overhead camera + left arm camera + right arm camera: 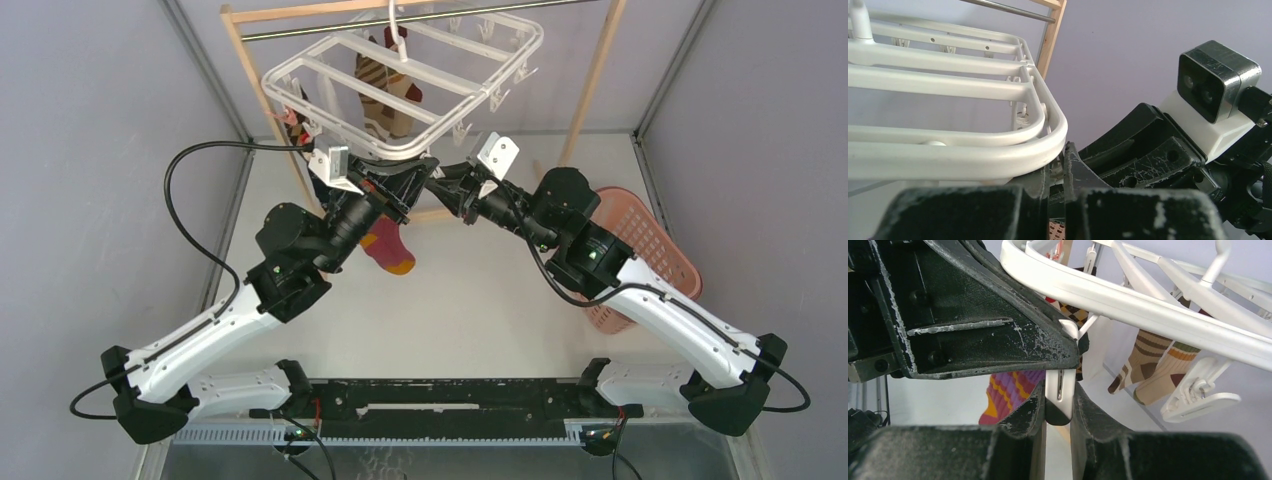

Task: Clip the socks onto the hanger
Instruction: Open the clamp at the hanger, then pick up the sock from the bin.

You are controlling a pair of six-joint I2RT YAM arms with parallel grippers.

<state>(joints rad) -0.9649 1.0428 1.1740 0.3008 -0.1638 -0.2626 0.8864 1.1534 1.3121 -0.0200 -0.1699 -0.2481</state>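
Observation:
The white hanger [440, 75] hangs from a metal rod, with brown argyle and striped socks [385, 90] clipped under it. My left gripper [415, 172] is at the frame's near rim [948, 160], jaws almost closed [1057, 167]; a purple, orange-striped, pinkish-red sock [388, 250] dangles below it. My right gripper [442, 185] meets it tip to tip and is shut on a white clip [1060, 385] under the rim [1128, 302]. The purple sock [1008, 395] shows behind the left finger. Two striped socks [1153, 360] hang beyond.
The wooden rack [595, 75] with its metal rod [300, 32] stands at the back. A pink slotted basket [650, 250] sits by the right arm. A free white clip [1198, 392] hangs to the right of my right gripper. Grey walls close both sides.

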